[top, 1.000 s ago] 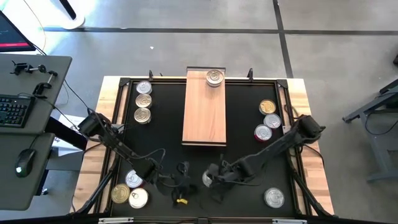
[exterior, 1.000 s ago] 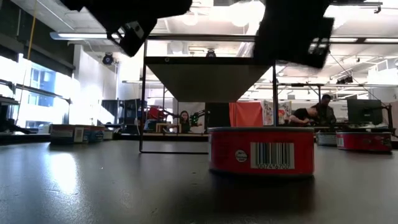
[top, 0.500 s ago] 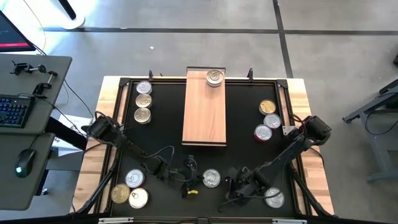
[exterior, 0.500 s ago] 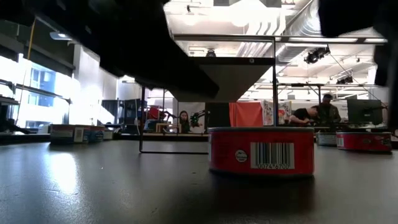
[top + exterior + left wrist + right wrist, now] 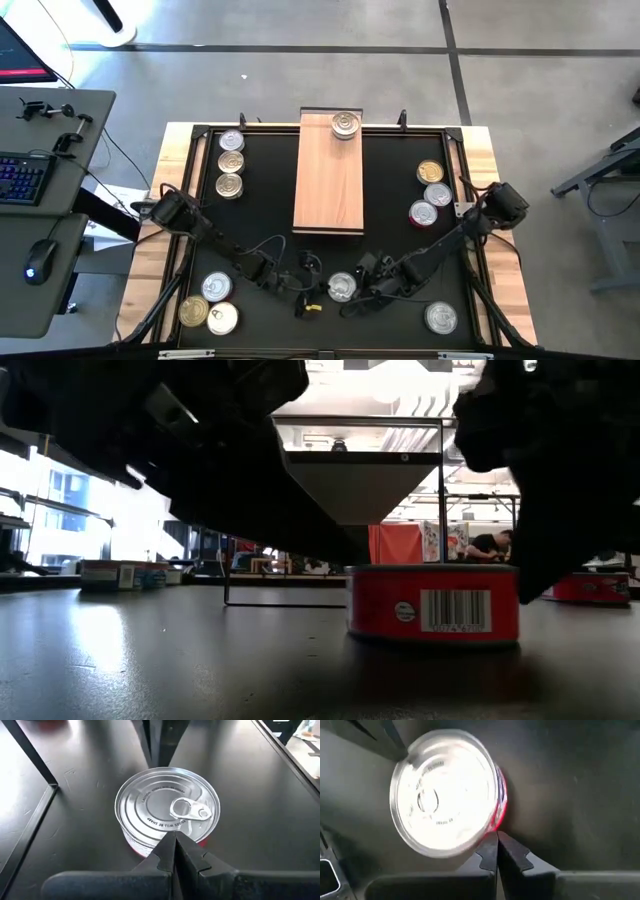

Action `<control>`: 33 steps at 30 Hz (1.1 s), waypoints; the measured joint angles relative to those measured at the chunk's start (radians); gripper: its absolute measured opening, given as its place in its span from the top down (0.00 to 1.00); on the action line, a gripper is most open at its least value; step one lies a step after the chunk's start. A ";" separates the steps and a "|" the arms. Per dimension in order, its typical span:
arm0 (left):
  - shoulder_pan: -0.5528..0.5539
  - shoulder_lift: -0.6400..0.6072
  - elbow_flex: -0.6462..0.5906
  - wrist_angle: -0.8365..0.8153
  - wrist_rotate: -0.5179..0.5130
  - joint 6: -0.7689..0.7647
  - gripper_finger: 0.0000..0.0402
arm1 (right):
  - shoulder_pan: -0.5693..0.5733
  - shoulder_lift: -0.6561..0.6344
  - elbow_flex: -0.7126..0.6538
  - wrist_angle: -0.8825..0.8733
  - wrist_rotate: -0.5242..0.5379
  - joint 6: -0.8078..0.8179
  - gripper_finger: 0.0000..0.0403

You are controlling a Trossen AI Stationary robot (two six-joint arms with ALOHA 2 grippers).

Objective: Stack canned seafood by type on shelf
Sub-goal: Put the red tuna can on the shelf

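A flat tin with a silver pull-tab lid and red side label [image 5: 342, 288] stands on the black tabletop near the near edge, between both grippers; it also shows in the low view [image 5: 433, 603]. My left gripper [image 5: 175, 836] is shut, just left of the tin [image 5: 167, 807]. My right gripper [image 5: 496, 836] is shut, close to the right side of the tin [image 5: 445, 800]. The wooden shelf [image 5: 329, 190] lies at the table's far middle with one tin [image 5: 345, 124] resting on its far end. My left gripper's shut fingertips [image 5: 169, 845] are at the tin's top rim [image 5: 150, 842], slanting down from the table's left. The tin stands upright on the tabletop. My right gripper's shut tips stand beside the tin's red side [image 5: 501, 812]; I cannot tell whether they touch.
Three tins [image 5: 231, 163] line the far left, three more [image 5: 212, 305] sit at the near left corner, three [image 5: 432, 195] on the right, one [image 5: 440, 318] at the near right. A black frame [image 5: 200, 135] rims the tabletop. Cables trail behind both arms.
My right gripper left the tin, swung toward the near right corner, then came back to the tin's right side. My left gripper moved right, up to the tin. The tin stayed upright and slid slightly to the right in the low view.
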 joint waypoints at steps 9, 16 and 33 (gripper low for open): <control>-0.001 0.006 0.000 -0.005 0.003 -0.010 1.00 | -0.020 0.003 0.014 0.018 -0.009 -0.012 1.00; -0.011 0.004 0.000 -0.046 -0.004 -0.010 1.00 | -0.007 0.003 0.095 0.023 -0.029 -0.038 1.00; -0.023 0.013 -0.004 -0.077 0.000 -0.003 1.00 | -0.003 0.002 0.175 0.044 0.067 -0.056 1.00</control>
